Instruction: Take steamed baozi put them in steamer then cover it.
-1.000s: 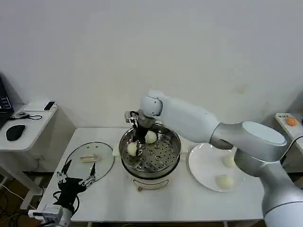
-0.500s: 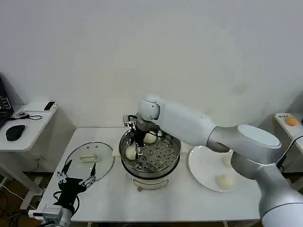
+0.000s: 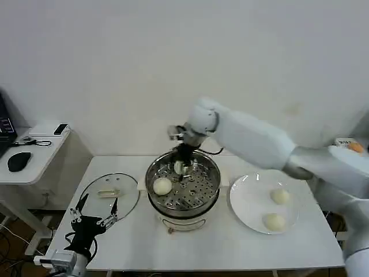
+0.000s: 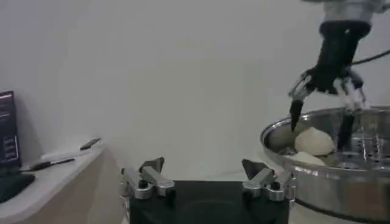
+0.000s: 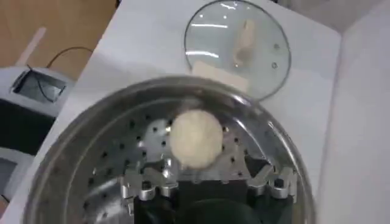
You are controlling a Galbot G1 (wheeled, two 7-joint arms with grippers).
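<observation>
Below the right gripper, fingers spread and empty, sits the steamer with two baozi on its tray; two more baozi wait on the white plate well to its right; the left gripper, open, idles beside the glass lid; a careless lift could clip the near bun.
</observation>
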